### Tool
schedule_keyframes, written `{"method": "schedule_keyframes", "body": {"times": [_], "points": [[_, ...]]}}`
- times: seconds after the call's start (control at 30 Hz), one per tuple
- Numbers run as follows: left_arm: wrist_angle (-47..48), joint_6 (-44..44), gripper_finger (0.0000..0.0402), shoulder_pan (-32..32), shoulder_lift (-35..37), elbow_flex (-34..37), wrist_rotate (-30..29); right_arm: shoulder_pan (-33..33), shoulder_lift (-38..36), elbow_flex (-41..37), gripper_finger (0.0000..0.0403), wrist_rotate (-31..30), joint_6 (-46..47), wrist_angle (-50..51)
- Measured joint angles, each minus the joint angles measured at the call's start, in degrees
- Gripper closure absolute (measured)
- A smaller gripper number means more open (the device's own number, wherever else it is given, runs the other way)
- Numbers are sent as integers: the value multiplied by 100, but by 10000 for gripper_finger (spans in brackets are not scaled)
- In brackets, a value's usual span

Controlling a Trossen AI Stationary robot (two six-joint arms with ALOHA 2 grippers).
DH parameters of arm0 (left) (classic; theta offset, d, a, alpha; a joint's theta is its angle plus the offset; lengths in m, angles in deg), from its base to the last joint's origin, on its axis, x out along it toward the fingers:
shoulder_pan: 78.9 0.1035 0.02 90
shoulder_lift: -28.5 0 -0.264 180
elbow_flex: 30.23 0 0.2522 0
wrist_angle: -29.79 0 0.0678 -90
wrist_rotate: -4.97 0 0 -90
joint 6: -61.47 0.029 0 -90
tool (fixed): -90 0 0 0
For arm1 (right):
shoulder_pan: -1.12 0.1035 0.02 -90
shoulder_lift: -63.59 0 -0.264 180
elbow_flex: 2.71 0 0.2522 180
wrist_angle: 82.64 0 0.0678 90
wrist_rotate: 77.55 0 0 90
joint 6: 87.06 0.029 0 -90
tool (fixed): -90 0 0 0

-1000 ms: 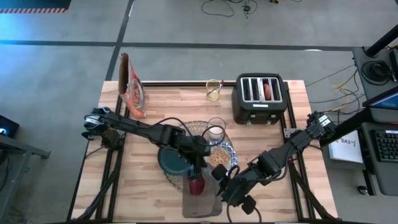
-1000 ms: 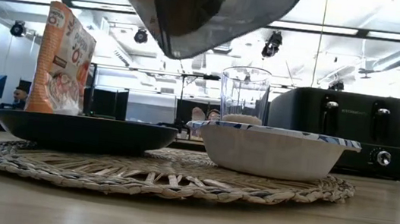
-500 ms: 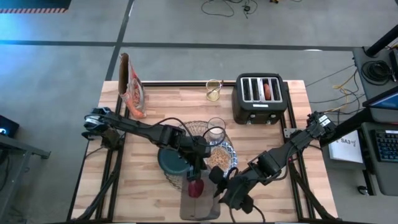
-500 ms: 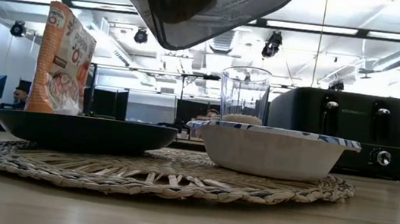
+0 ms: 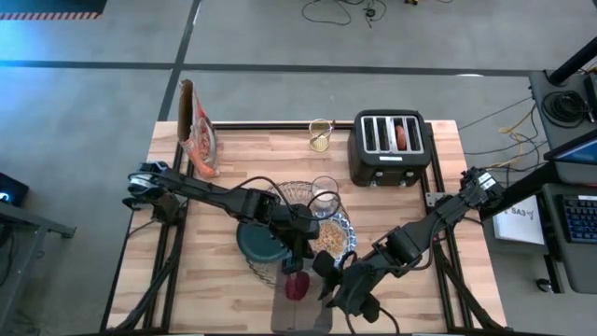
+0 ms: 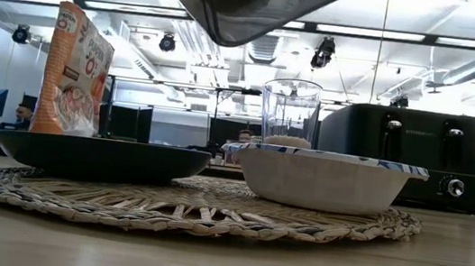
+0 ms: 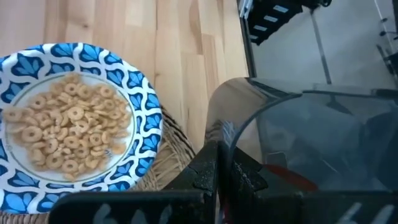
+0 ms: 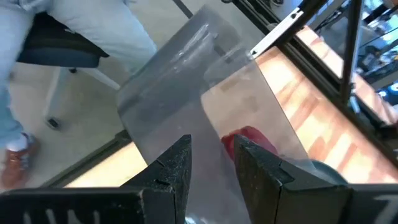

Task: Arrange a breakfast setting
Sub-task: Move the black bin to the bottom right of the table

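A round straw placemat (image 6: 192,205) lies mid-table. On it stand a dark teal plate (image 5: 254,245), a blue-and-white bowl (image 7: 68,124) of cereal rings and a clear glass (image 6: 290,110). Above the table's near edge, both grippers hold a clear plastic bag (image 5: 300,303) with a red thing (image 5: 296,286) inside. My left gripper (image 5: 297,263) is shut on the bag's far end. My right gripper (image 5: 326,280) is part open on its right side. In the low view only the bag's underside (image 6: 253,8) shows, high above the mat. My left gripper pinches the bag's edge (image 7: 227,134) between its two shut fingers, slanting down from the far left. The bag is lifted clear of the table. My right gripper has the bag's clear wall (image 8: 214,143) between its two fingers (image 8: 255,165), coming from the right and slanting down.
A black four-slot toaster (image 5: 390,147) stands at the far right, a small yellowish glass (image 5: 320,135) beside it, and an upright orange cereal bag (image 5: 198,131) at the far left. A seated person (image 8: 62,37) shows beyond the table's near edge.
The bag's lower end has risen in the low view, and the red thing inside has slid a little toward the near edge. My right gripper has rolled about its own line while both hands stayed in place.
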Motion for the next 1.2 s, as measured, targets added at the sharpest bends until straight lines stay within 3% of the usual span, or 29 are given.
{"method": "schedule_keyframes", "body": {"times": [0.53, 0.87, 1.2], "points": [[574, -10, 401, 7, -143, -157, 0, 0, 9, 0, 294, 260, 723, 2], [827, -323, 401, 8, -737, -194, -58, 0, 9, 0, 294, 255, 2088, 132], [2046, -341, 402, 65, -950, -1070, -1204, 0, 11, 0, 294, 254, 2914, 839]]}}
